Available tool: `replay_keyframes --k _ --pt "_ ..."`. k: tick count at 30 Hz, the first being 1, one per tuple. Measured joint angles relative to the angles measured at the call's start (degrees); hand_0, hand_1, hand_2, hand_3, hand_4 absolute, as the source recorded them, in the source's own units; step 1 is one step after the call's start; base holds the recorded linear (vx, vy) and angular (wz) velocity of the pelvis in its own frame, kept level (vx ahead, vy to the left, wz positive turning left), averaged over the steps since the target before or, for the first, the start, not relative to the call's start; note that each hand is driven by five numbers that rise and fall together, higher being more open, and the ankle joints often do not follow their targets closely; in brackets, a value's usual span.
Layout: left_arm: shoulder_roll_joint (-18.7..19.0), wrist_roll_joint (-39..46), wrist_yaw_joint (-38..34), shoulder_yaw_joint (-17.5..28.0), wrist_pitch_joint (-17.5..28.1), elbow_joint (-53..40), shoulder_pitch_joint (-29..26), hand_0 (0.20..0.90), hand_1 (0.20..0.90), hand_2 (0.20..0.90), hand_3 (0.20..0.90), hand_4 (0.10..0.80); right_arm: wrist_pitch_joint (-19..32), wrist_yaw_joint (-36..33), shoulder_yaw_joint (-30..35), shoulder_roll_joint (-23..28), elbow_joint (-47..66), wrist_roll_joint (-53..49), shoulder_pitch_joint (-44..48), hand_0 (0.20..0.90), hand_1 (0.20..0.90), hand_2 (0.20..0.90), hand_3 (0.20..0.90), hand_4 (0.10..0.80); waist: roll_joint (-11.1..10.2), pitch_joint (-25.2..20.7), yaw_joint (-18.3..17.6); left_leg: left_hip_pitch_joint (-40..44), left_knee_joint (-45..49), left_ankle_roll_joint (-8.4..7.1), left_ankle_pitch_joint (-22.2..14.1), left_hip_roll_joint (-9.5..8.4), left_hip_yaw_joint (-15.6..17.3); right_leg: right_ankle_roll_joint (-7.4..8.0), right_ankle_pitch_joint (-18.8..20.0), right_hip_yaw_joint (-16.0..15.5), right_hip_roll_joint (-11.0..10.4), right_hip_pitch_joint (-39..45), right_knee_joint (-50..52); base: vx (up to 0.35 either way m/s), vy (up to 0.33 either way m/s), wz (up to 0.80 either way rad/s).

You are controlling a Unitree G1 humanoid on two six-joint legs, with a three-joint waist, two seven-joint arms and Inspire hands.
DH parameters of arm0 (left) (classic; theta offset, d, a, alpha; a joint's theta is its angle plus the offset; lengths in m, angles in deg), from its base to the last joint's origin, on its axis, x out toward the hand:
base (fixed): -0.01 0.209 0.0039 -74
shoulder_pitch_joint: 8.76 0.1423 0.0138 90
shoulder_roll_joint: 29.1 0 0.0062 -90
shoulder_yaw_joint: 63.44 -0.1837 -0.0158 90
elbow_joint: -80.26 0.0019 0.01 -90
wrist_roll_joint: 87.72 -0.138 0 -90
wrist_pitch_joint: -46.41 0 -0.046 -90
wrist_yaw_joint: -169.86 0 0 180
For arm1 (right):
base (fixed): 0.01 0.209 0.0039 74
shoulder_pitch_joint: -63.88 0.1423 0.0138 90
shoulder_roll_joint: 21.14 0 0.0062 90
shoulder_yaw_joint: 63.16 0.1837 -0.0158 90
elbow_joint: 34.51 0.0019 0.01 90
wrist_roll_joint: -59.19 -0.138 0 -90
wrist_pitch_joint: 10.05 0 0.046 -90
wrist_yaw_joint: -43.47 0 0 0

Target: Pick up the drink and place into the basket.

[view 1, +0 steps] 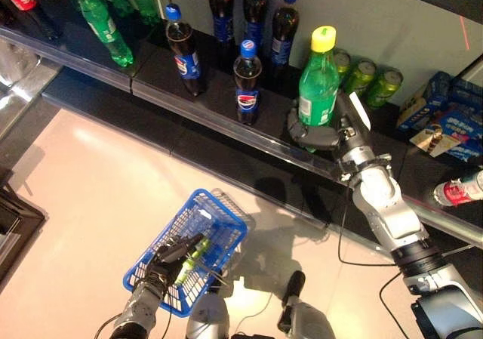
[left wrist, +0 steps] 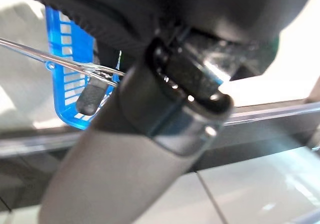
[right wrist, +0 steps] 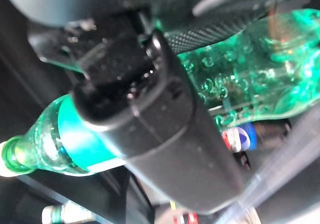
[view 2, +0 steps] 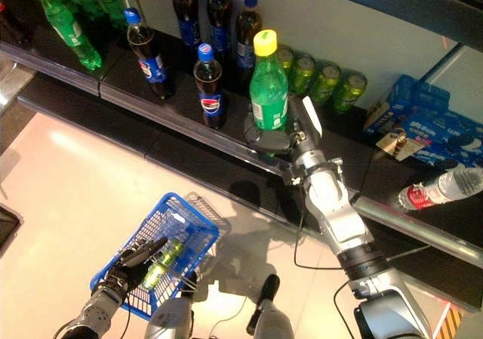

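Note:
A green drink bottle (view 1: 318, 90) with a yellow cap is held upright above the front of the dark shelf (view 1: 196, 116). My right hand (view 1: 315, 136) is shut round its lower body; the right wrist view shows the thumb (right wrist: 165, 134) lying across the green bottle (right wrist: 250, 89). Lower left, the blue wire basket (view 1: 228, 212) hangs over the pale floor with two small green cans (view 1: 192, 257) lying in it. My left hand (view 1: 161, 264) is above the basket, and the left wrist view shows its fingers hooked on the thin wire handle (left wrist: 60, 58) beside the blue basket (left wrist: 62, 89).
Cola bottles (view 1: 247, 82) stand left of the held bottle, with more behind. Green bottles (view 1: 102, 22) fill the far left of the shelf. Green cans (view 1: 362, 78), blue boxes (view 1: 445, 105) and a lying water bottle (view 1: 460, 190) sit to the right. A clear rail (view 1: 226, 131) edges the shelf.

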Motion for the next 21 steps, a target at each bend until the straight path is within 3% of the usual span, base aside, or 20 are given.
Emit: replay_keyframes --k 4,9,18,21 --pt "-0.33 1.22 2.41 1.38 0.03 -3.45 2.02 0.3 0.3 0.3 0.2 0.1 0.04 0.24 0.0 -1.38 0.07 0.57 -2.18 0.3 0.3 0.3 0.2 0.1 0.0 0.0 1.21 -0.29 0.2 -0.15 0.3 0.08 -1.3 -0.03 -0.16 -0.94 0.02 0.69 0.0 0.009 -0.019 0.19" --pt "-0.67 3.76 4.26 1.44 -0.37 -14.76 5.13 0.3 0.3 0.3 0.2 0.1 0.03 0.24 -0.56 -3.3 0.26 2.79 -3.61 0.3 0.3 0.3 0.2 0.1 -0.02 -0.01 3.94 -0.28 0.19 -0.25 0.62 0.08 -2.42 -0.04 -0.25 -1.76 0.03 1.49 0.0 0.001 -0.015 0.09" --pt "-0.31 8.14 4.38 0.89 -2.08 -31.17 5.24 0.3 0.3 0.3 0.2 0.1 0.03 -0.48 -2.59 -4.0 0.54 3.89 -3.75 0.3 0.3 0.3 0.2 0.1 -0.36 -0.2 7.13 -1.22 0.33 -0.49 1.04 -0.3 -6.6 0.42 -1.31 -4.99 -0.06 3.41 0.0 0.027 -0.023 0.23" --pt "1.34 8.22 4.38 -1.17 -3.57 -36.11 5.2 0.3 0.3 0.3 0.2 0.1 0.03 -0.77 -4.92 -4.23 0.61 4.95 -3.75 0.3 0.3 0.3 0.2 0.1 -0.37 -0.21 8.98 -1.58 0.28 -0.55 1.35 -0.35 -7.5 0.67 -1.78 -6.02 0.01 4.12 0.0 0.038 -0.021 0.23"
